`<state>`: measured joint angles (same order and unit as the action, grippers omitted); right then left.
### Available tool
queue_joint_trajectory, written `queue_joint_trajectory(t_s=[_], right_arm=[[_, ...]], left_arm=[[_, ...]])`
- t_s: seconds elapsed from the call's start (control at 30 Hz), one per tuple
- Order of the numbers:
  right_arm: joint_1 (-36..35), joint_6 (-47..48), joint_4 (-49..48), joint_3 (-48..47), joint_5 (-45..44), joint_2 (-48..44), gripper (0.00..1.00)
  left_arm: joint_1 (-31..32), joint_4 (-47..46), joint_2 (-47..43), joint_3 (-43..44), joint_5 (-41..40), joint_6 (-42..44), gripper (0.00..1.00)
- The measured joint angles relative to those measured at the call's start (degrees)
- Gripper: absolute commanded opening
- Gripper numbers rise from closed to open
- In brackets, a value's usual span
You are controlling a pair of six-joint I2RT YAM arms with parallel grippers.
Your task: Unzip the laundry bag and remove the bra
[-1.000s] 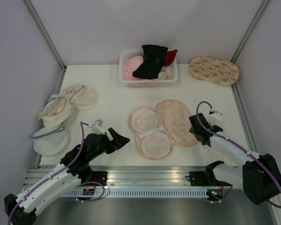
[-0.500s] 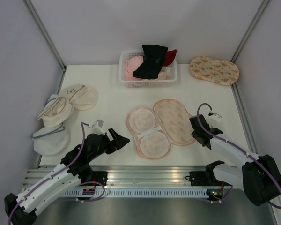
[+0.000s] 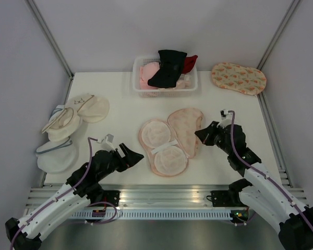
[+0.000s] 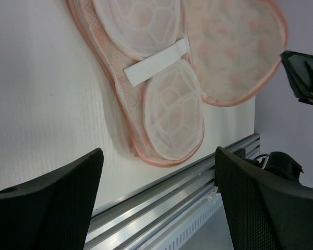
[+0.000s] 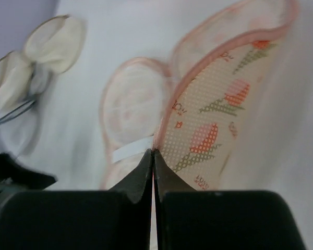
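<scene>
1. Laundry bag (image 3: 169,160) lies unzipped near the front edge of the table (image 3: 115,104), at its middle. It is spread open with its pale pink lining up, and nothing black shows inside.
2. Left gripper (image 3: 133,154) hovers just left of the bag, jaws wide, holding nothing.
3. Right gripper (image 5: 154,153) is closed on the rim of the bag's printed flap, and that edge is raised.
4. Bra (image 3: 168,67), black, lies draped over the basket (image 3: 167,94) at the middle of the far edge, well apart from the bag.
5. Judging by this, the unzipping and the removal look done. Folding the flap over and letting go of it seem left.
6. Small marks on the flap's print and on the cream pouches (image 3: 68,122) by the left edge are too small to read.
</scene>
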<state>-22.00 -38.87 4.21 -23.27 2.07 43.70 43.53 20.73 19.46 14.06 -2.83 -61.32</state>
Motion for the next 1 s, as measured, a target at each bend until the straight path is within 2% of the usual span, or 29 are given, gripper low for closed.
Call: queue_joint_trajectory(t_s=[0.07,0.17,0.33,0.4,0.43,0.47,0.5,0.53,0.63,0.8,0.83,1.0], right_arm=[[-1.0,3.2,-4.7,-2.3,10.5,2.1,0.0],[-7.9,8.8,-8.4,-7.5,21.2,9.1,0.0],[-22.9,16.9,-10.9,-12.3,33.0,23.9,0.0],[-28.5,19.5,-10.6,-13.9,35.1,31.2,0.06],[-30.8,20.4,-9.8,-14.7,35.7,34.5,0.49],[-33.2,21.1,-9.1,-15.3,36.1,37.5,0.75],[-34.5,21.7,-8.8,-15.5,36.2,39.2,0.95],[-35.6,22.0,-8.3,-15.6,36.0,40.5,0.98],[-36.2,22.8,-6.4,-15.5,33.2,39.9,0.98],[-35.8,21.8,-4.5,-15.0,23.1,24.3,0.98],[-35.8,21.4,-3.8,-15.1,19.5,20.2,0.98],[-35.6,18.8,5.1,-18.9,-0.5,5.2,0.98]], left_arm=[[0.0,0.2,0.0,0.0,-0.1,-0.4,0.89],[0.0,0.2,-0.1,-0.3,-0.1,-0.9,0.89],[0.0,0.3,-0.6,-0.4,-0.5,-1.4,0.89],[0.0,0.3,-1.2,-0.4,-1.0,-1.4,0.9],[0.0,0.3,-1.6,-0.4,-1.2,-1.4,0.9],[0.0,0.4,-2.3,-0.4,-1.5,-1.4,0.9],[0.0,0.4,-3.0,-0.4,-1.7,-1.4,0.9],[0.0,0.5,-3.8,-0.3,-1.8,-1.4,0.91],[0.0,0.6,-5.9,0.5,-2.8,-1.4,0.92],[0.0,-5.0,-6.5,1.1,-1.3,-0.3,0.84],[0.0,-8.4,-5.0,0.9,0.4,-0.1,0.81],[0.0,-22.9,8.0,0.8,7.2,1.0,0.79]])
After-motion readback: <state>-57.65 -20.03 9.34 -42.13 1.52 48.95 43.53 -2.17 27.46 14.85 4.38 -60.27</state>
